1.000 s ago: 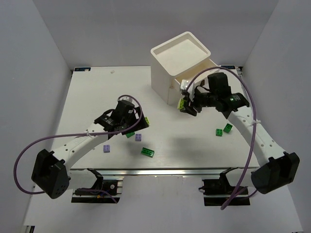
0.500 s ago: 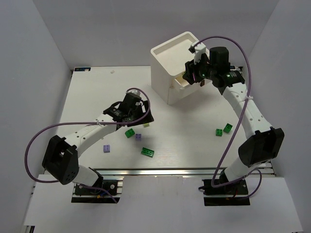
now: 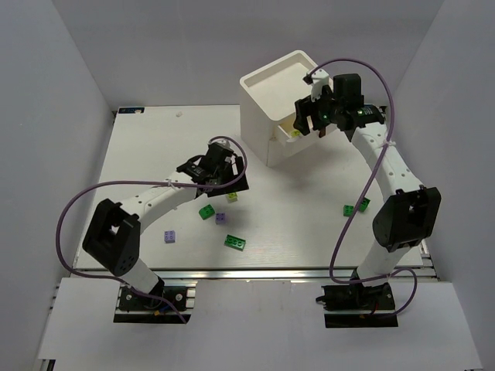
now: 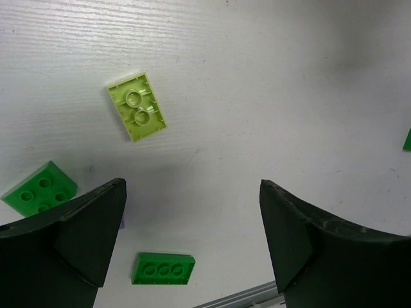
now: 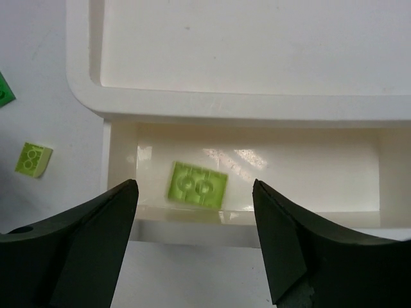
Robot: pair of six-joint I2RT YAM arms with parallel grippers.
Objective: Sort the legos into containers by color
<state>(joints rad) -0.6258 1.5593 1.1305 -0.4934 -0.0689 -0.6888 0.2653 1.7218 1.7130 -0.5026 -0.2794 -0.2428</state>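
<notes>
The right gripper (image 3: 307, 124) is hovering over the open drawer (image 5: 308, 167) of the white chest (image 3: 267, 100), its fingers spread with nothing between them. A yellow-green brick (image 5: 197, 185) is lying on the drawer floor, so the yellow-green sorting looks to be under way. The left gripper (image 4: 192, 186) is hanging low over the table (image 4: 289, 77), fingers likewise spread and empty, with a second yellow-green brick (image 4: 137, 106) lying flat just ahead and a dark green brick (image 4: 38, 188) nearby. The next move, I judge, is calling for it to shift forward, square up to that brick's sides and descend before closing.
</notes>
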